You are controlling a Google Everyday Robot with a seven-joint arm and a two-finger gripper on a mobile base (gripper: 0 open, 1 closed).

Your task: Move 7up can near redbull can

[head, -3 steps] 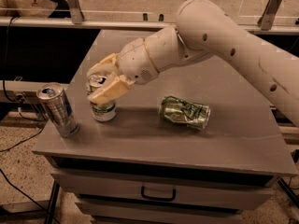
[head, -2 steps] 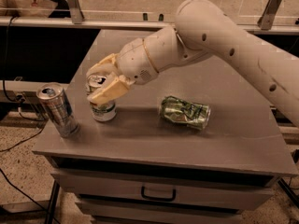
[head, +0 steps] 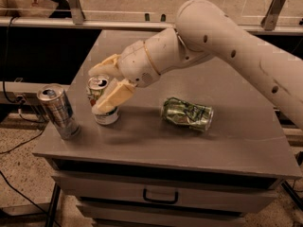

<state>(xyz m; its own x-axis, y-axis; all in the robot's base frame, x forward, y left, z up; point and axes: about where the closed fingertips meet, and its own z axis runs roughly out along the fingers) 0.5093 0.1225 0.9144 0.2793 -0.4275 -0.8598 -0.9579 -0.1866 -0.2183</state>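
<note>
The gripper (head: pixel 107 83) has its jaws open around the 7up can (head: pixel 105 116), one pale finger across its front and the other behind its silver top. The white and light green can stands upright on the left of the grey bench (head: pixel 156 141). The redbull can (head: pixel 59 111) stands near its left, not touching. A crushed green can (head: pixel 187 113) lies well to the right.

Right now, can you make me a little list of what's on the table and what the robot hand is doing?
gripper: over the left part of the table, fingers open on either side of the 7up can
7up can: upright, base at the table top, just right of the redbull can, not touching it
redbull can: upright, near the front left corner
crushed green can: lying on its side mid-table, apart from the others
table: grey, with a drawer below
</note>
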